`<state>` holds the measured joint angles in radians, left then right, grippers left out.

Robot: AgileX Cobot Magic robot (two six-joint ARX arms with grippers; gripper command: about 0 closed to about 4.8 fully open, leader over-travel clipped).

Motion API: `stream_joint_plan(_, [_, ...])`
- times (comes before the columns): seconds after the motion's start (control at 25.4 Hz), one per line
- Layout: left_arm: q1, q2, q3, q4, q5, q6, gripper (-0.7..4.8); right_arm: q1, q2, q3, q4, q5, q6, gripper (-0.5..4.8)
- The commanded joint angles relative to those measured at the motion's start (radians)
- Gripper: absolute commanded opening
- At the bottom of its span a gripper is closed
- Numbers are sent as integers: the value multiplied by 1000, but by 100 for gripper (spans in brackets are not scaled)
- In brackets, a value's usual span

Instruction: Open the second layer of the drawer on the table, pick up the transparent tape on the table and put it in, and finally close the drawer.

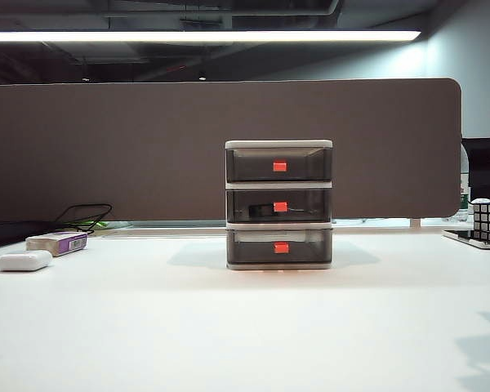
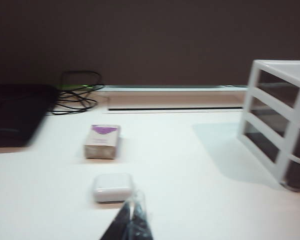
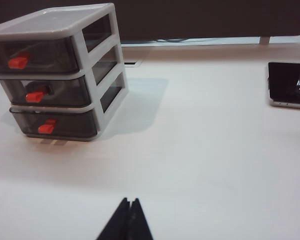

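Black fingertips of the right gripper [image 3: 129, 207] stood pressed together with nothing between them, well above a bare stretch of the white table [image 3: 215, 150] in the right wrist view. Beyond them and to one side sat the drawer [image 3: 60, 75], a three-tier unit with a pale grey frame and smoky grey fronts, each carrying a red-orange tab. All three tiers were pushed in flush. Behind the front of the second layer [image 3: 45, 91] a dark shape showed just beside the tab. Near the far edge of that view lay a flat dark device [image 3: 289, 85], well apart from the drawer.

In the left wrist view the left gripper [image 2: 131, 212] was likewise closed tip to tip and held nothing; the picture was blurred. Just past its tips lay a white oval case [image 2: 112, 186], then a purple-and-white box [image 2: 102, 141], and farther back a coil of black cable [image 2: 77, 95]. The drawer's pale frame stood off to one side of that view.

From the exterior view neither gripper was visible. The drawer stood in the middle of the table, shut, and the transparent tape [image 1: 264, 211] lay inside the second layer as a dark form left of the tab. A cube puzzle [image 1: 489, 219] stood at the right edge
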<state>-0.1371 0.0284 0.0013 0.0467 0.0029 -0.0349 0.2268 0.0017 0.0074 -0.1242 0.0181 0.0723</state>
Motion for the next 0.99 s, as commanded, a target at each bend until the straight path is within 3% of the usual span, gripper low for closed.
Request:
stream_joint_plan(0.04, [119, 2, 6, 16, 152, 1, -5, -15, -2, -6, 23, 16, -23, -5])
stream_joint_plan(0.12, [179, 2, 6, 21, 199, -2, -5, -29, -1, -6, 22, 39, -25, -5])
stream_joint_plan(0.28, [236, 2, 6, 23, 202, -23, -5, -62, -1, -6, 24, 58, -24, -5])
stream_joint_plan(0.99, [237, 2, 6, -16, 200, -25, -5, -80, -1, -6, 20, 51, -23, -4])
